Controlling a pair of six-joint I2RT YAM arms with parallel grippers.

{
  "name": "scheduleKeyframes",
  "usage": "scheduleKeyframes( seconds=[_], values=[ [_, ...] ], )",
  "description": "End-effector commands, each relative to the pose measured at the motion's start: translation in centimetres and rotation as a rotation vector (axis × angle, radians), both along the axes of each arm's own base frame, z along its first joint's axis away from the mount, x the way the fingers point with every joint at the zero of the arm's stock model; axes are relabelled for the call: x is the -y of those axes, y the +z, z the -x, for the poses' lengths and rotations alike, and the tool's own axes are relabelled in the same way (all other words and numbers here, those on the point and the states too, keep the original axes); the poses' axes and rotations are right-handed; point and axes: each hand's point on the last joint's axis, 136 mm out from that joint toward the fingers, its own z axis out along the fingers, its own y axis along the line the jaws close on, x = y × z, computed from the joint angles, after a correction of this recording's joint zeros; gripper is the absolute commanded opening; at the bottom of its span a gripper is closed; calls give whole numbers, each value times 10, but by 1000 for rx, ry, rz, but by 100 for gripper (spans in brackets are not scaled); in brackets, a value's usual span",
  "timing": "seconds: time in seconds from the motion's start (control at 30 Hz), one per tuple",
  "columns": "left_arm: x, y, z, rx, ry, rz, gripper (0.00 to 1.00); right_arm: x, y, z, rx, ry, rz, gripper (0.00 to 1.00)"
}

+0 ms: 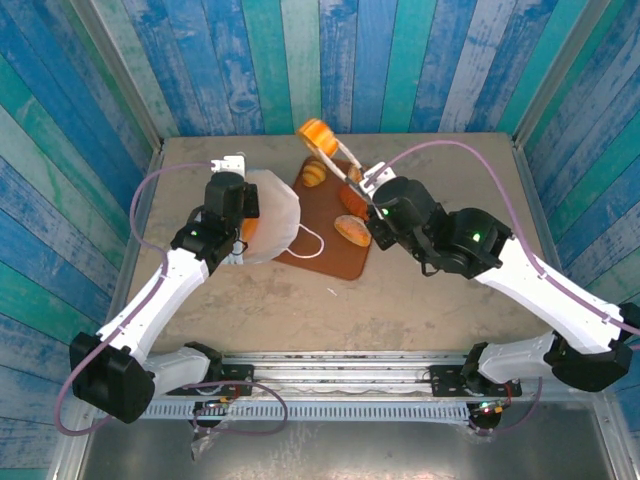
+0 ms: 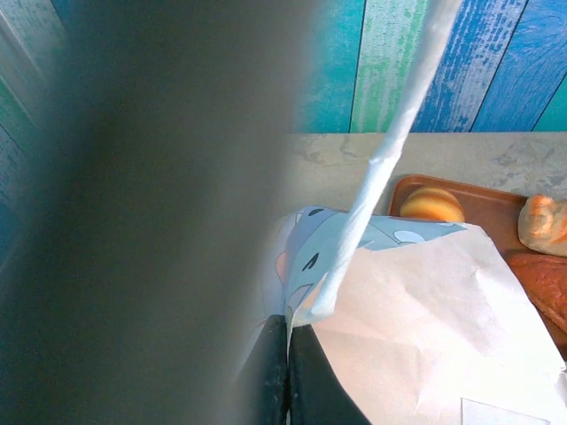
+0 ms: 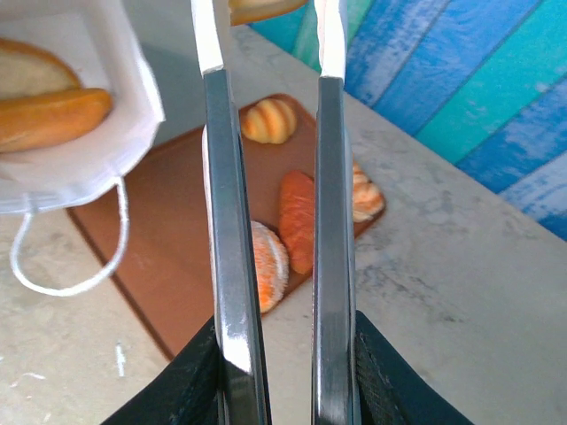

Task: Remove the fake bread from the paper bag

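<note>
Holding, top view: the right end effector pinches 1 orange piece of fake bread, raised near the far end of the brown tray.
Tray, top view: a croissant, an orange loaf and a roll lie on it.
Bag, top view: the paper bag is held up above the counter at the tray's left side, with its cord handle on the tray. The left end effector is at the bag's rim.
Left end effector, left wrist view: its fingers are pressed together on the bag's edge, beside the printed band. A cord runs up across the frame, and a blurred grey surface covers the left half.
Right end effector, right wrist view: the 2 fingers stand a narrow gap apart, with the piece clamped between their white tips at the top edge.
Bag, right wrist view: its open mouth is at the upper left with 2 pieces inside, and 4 pieces lie on the tray.
</note>
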Motion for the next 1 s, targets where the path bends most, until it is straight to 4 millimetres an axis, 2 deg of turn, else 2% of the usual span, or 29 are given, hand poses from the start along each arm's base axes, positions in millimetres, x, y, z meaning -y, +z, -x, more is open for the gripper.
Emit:
scheduleKeyframes(
  seconds=[0.0, 0.2, 0.3, 0.53, 0.77, 0.97],
  values=[
    [-5, 10, 3, 26, 13, -2, 1, 21, 8, -7, 44, -102, 26, 2],
    [-7, 16, 5, 55, 19, 13, 1, 22, -20, -19, -11, -152, 109, 5],
    [-8, 18, 6, 68, 20, 25, 1, 21, -40, -27, -58, -168, 164, 6],
    [-12, 24, 6, 87, 30, 53, 1, 2, -86, -44, -145, -158, 271, 11],
    [-17, 28, 7, 99, 45, 64, 1, -16, -129, -60, -211, -151, 403, 12],
    [-15, 27, 5, 98, 37, 69, 2, -27, -150, -75, -218, -152, 506, 15]
  ],
)
